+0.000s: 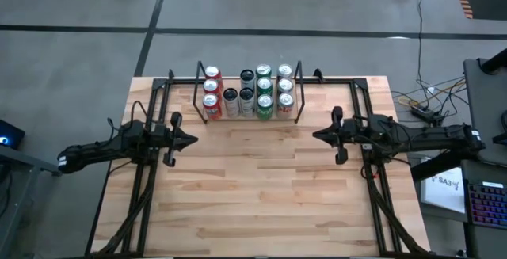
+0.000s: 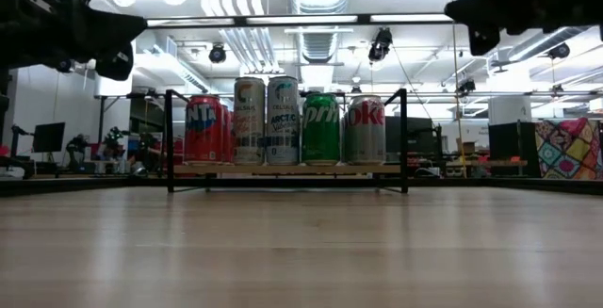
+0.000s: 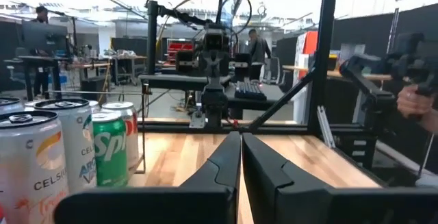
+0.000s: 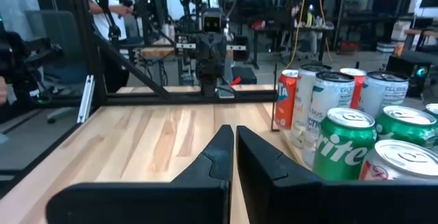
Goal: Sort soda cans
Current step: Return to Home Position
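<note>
Several soda cans (image 1: pixel 247 93) stand upright on their bases in rows inside a black wire rack (image 1: pixel 197 86) at the table's far middle. From left to right they are red (image 2: pixel 205 129), white (image 2: pixel 250 120), green (image 2: pixel 321 127) and silver (image 2: pixel 365 129). My left gripper (image 1: pixel 194 139) hovers over the table's left part, pointing level toward the right, shut on nothing (image 3: pixel 241 136). My right gripper (image 1: pixel 315 135) faces it from the right, also shut on nothing (image 4: pixel 231 129). Both hang nearer than the rack, clear of the cans.
Bare wooden tabletop (image 1: pixel 253 188) lies between and in front of the grippers. Black frame rails (image 1: pixel 146 180) (image 1: pixel 376 188) run along both table sides. A keyboard (image 1: pixel 483 203) and cables (image 1: pixel 428 104) lie off the right edge. A person's hand (image 3: pixel 414 102) shows beyond the table.
</note>
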